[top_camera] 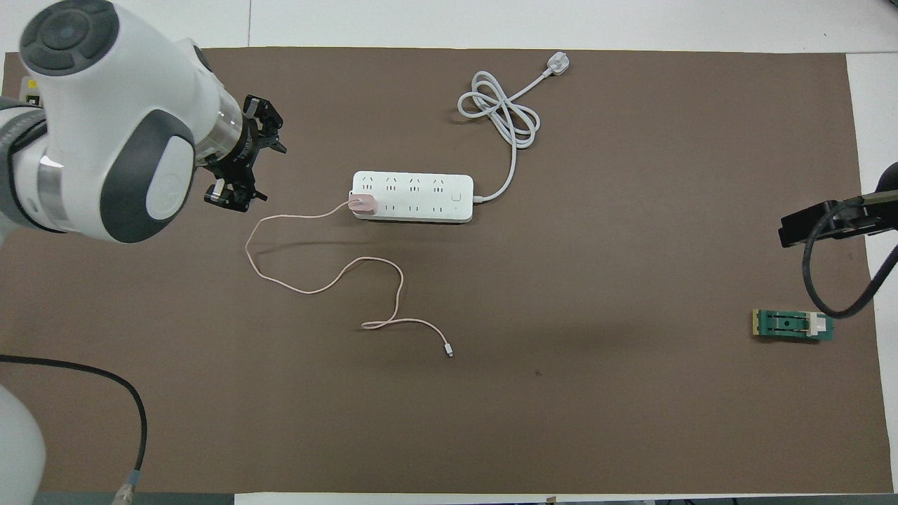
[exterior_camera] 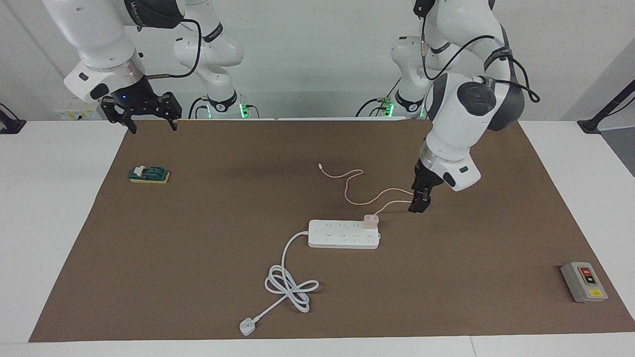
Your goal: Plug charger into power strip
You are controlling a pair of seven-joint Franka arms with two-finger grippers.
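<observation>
The charger (exterior_camera: 370,221) sits on the strip (exterior_camera: 343,234), at the end toward the left arm's end of the table, in the row of sockets nearer to the robots. It stands upright and looks pushed down, but whether the pins are fully in I cannot tell from these views. Its cable (top_camera: 330,275) runs from the cube in loose curves over the mat (exterior_camera: 198,277), nearer to the robots than the strip, and ends in a small connector (top_camera: 449,352) that lies free.

The left gripper (exterior_camera: 419,201) is up in the air over the mat beside that end of the strip, apart from the charger. It holds nothing and the fingers are parted. The right gripper (exterior_camera: 147,115) waits over the mat's edge at the right arm's end, empty, with the fingers spread wide.

In my judgement the plugging step is done and the step in hand is the retreat of the left arm. The next move calls only for lifting clear without catching the cable, which lies well below the gripper. If the charger is not fully seated, a straight press down on its top is needed, with the strip kept from sliding.

A green block (exterior_camera: 149,174) and a switch box (exterior_camera: 584,282) lie well apart from the work.
</observation>
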